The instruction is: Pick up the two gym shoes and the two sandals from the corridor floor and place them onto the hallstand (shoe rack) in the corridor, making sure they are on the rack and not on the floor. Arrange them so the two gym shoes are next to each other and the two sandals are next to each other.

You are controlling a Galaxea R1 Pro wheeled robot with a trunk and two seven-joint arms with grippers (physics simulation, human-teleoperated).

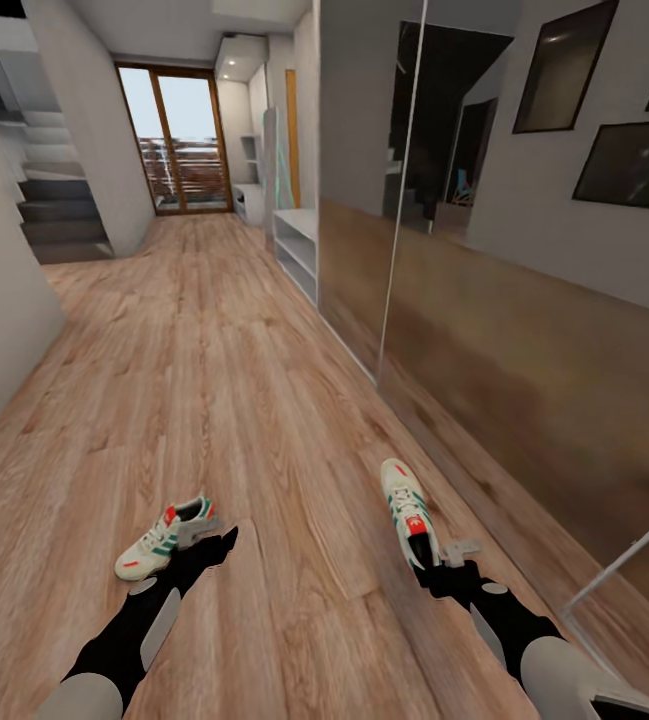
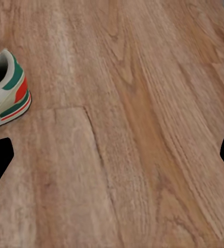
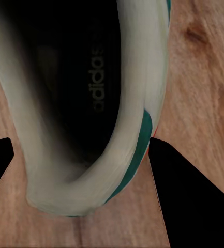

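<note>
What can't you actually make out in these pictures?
- Right gym shoe, right wrist view: toe cut off by the picture's edge.
- Left gym shoe, left wrist view: front cut off at the edge.
- Hallstand, head view: far off, shelf contents too small.
- Right gripper: whether it grips the shoe is unclear.

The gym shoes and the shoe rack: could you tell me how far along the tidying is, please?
Nothing is on the shoe rack yet. In hand: the right gripper has its jaws around the heel collar of one gym shoe; whether it is clamped is unclear. The left gripper is open beside the other gym shoe, which lies on the corridor floor. Left: racking both shoes side by side, then the sandals.
</note>
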